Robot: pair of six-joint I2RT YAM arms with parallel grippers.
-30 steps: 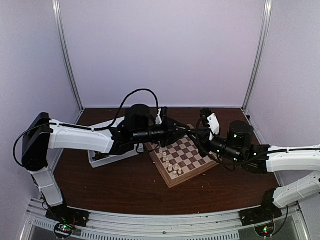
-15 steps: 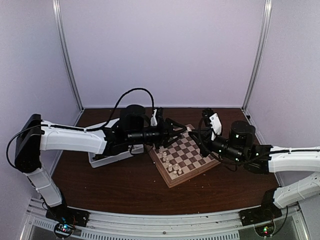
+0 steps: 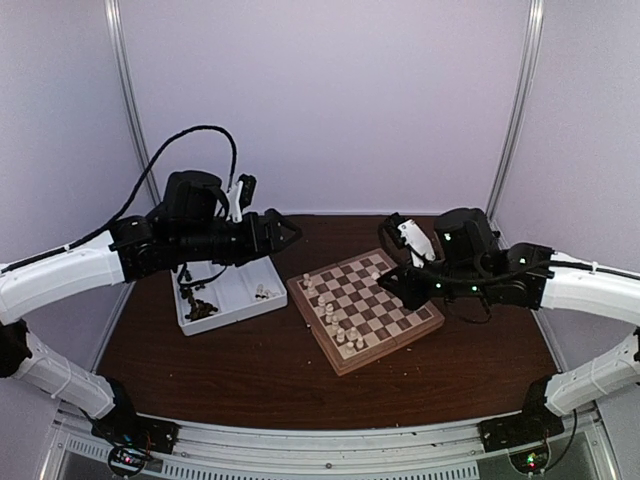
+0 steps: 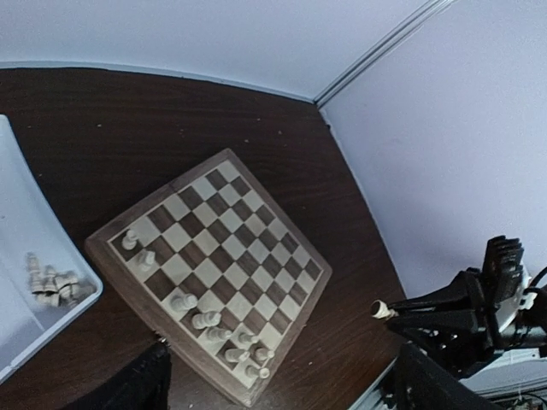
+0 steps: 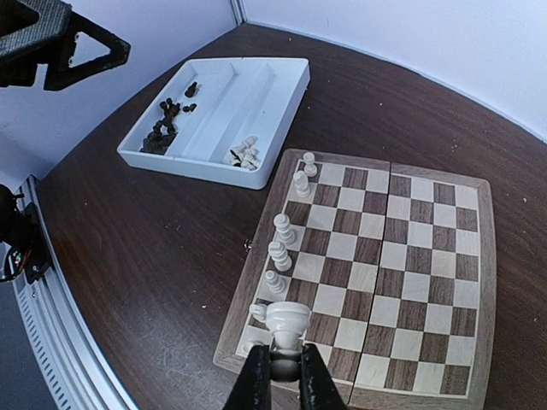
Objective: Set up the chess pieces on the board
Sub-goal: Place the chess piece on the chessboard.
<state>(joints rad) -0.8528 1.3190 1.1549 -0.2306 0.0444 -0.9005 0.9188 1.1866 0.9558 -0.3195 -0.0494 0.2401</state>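
The right tool [image 5: 279, 366] clamps a cream-white piece [image 5: 287, 323] just over the edge of the board [image 5: 410, 256]. The left tool [image 3: 290, 233], jaws apart, has withdrawn from there to above the tray [image 3: 240, 287].

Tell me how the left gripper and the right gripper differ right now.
The left gripper is open and empty; the right gripper is shut on a cream-white chess piece. The left gripper hangs on the side of the white tray; the right gripper hangs over an edge of the board. Both are raised off the table.
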